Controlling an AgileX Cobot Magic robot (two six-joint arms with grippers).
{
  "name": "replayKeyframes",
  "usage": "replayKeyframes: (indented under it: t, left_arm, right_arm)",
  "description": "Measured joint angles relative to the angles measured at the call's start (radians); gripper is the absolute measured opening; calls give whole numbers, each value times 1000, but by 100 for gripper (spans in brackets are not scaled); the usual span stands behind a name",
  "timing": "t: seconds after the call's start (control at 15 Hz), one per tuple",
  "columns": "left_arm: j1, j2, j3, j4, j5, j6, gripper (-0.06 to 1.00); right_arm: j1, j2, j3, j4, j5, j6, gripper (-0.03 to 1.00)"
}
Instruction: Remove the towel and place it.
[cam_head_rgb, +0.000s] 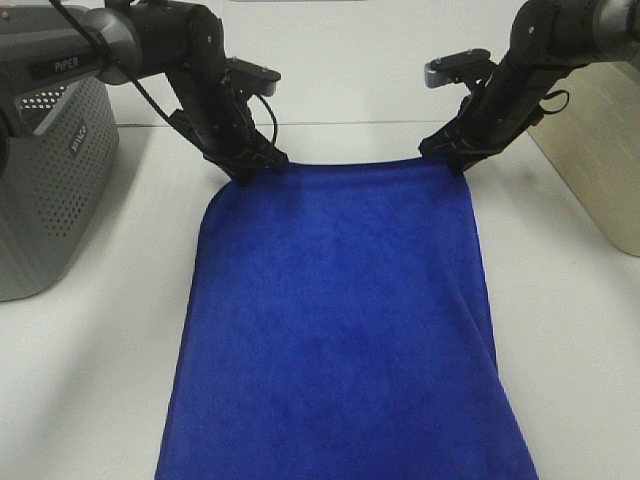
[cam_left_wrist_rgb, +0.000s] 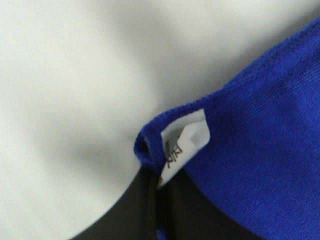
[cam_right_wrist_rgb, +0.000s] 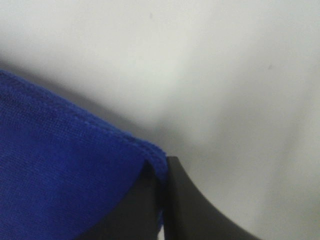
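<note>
- The left gripper (cam_head_rgb: 243, 172) is pinching the far left corner of the towel (cam_head_rgb: 340, 320). Its jaws are closed fully on the fabric.
- In the left wrist view, the two black fingers (cam_left_wrist_rgb: 130, 215) are meeting with only a thin seam between them. The blue hem is folding over their tips.
- A small white tag (cam_left_wrist_rgb: 182, 142) with dark print is sticking out of the hem right at this grip, touching the finger tips.
- The right gripper (cam_head_rgb: 455, 158) is pinching the far right corner of the towel, jaws likewise closed tight on the cloth.
- In the right wrist view, the black fingers (cam_right_wrist_rgb: 195, 210) are pressing together, and the stitched edge of the towel is disappearing between them.
- The far edge of the towel is running almost straight from one gripper to the other.
- From that edge, the towel is spreading toward the camera over the white table (cam_head_rgb: 90, 380) in one broad sheet. Its near end is passing out of the exterior view.
- Whether the gripped corners are resting on the table or raised just off it cannot be told.
- A grey perforated basket (cam_head_rgb: 50, 190) is standing on the table on the left side, apart from the towel and beside the left arm.
- A beige object (cam_head_rgb: 600, 170) is sitting at the right edge of the view, clear of the towel.
</note>
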Motion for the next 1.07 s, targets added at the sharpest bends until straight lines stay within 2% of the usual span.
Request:
replayKeyframes:
  t: [0.33,0.47,0.67,1.07]
  left_arm:
    - [0,0,-63,133,-149,-19,1]
    - [0,0,-63,186,-251,-53,1]
    - [15,0,-63,212,-352,-67,1]
    - [46,40,-63,210,-482,-68,1]
  right_arm:
    - [1,0,-47,-2,-170,-102,2]
    - [1,0,-47,-3,-280,-132,2]
    - [1,2,-47,-11,-386,-147,2]
    - [2,44,-47,-12,-498,-147,2]
